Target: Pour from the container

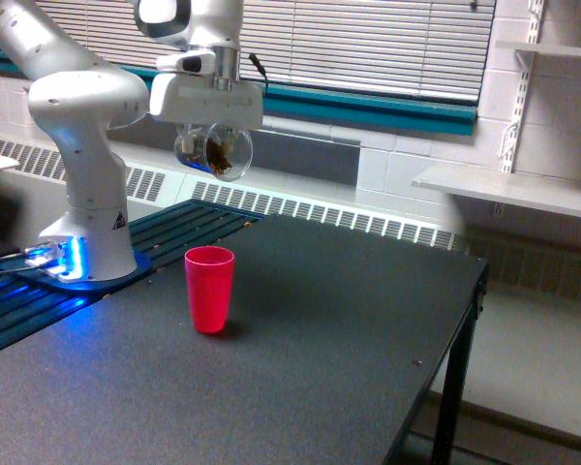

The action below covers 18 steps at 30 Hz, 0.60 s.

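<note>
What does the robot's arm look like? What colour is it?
The arm is glossy white, made of fat rounded segments. Its base glows blue and carries a small triangular warning sticker. The gripper hangs from a boxy white hand block, with a thin black cable looping behind its wrist.

The arm (pixel 87 145) is white with a grey band at the wrist, and its base gives a blue light onto the dark ribbed mat (pixel 165 228). The gripper (pixel 211 145) is white, and the container (pixel 216 152) in it is clear glass with brown grains inside. The cup (pixel 209 289) is plain red, the table (pixel 300 349) is dark grey with fine speckles, and the wall (pixel 407 160) is white brick with a teal stripe under pale blinds (pixel 368 44).
</note>
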Tool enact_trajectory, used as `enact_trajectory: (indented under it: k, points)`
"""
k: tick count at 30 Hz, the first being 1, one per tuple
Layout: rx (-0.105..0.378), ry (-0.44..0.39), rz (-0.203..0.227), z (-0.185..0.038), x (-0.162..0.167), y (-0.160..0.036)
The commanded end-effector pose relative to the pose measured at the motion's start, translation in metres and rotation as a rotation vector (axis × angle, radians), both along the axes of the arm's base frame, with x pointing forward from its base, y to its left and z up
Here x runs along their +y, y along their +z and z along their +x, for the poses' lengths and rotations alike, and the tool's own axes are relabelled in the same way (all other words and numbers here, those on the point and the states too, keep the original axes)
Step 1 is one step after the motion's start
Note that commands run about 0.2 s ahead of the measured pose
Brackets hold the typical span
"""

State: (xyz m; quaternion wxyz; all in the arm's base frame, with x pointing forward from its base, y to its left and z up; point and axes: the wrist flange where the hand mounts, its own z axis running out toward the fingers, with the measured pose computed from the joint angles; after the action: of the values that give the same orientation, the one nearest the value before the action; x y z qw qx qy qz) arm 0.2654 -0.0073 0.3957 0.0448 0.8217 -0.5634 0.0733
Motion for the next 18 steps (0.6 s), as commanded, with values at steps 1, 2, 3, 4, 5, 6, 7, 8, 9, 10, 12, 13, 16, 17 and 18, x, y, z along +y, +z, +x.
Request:
enact_trajectory:
  k: [1,2,3,4,5,6,7,8,9,10,12,13,16,17,18]
  points:
    - [0.033,-0.002,0.016,-0.0073,-0.0034,-0.0160]
    - [0.034,-0.003,0.018,-0.0075,-0.0039,-0.0166]
    - [0.035,-0.003,0.019,-0.0074,-0.0042,-0.0168]
    - [0.035,-0.003,0.021,-0.0073,-0.0042,-0.0170]
    - [0.035,-0.002,0.022,-0.0072,-0.0042,-0.0171]
    - [0.035,-0.001,0.025,-0.0071,-0.0041,-0.0172]
    - [0.036,0.000,0.027,-0.0070,-0.0040,-0.0173]
    - [0.037,0.002,0.029,-0.0071,-0.0041,-0.0174]
    - [0.039,0.002,0.031,-0.0072,-0.0042,-0.0177]
    - [0.039,0.003,0.033,-0.0071,-0.0044,-0.0177]
    - [0.039,0.001,0.037,-0.0070,-0.0054,-0.0181]
    - [0.041,0.001,0.039,-0.0070,-0.0061,-0.0184]
    - [0.045,0.003,0.046,-0.0068,-0.0076,-0.0195]
    - [0.046,0.003,0.048,-0.0067,-0.0081,-0.0198]
    - [0.047,0.004,0.050,-0.0066,-0.0088,-0.0201]
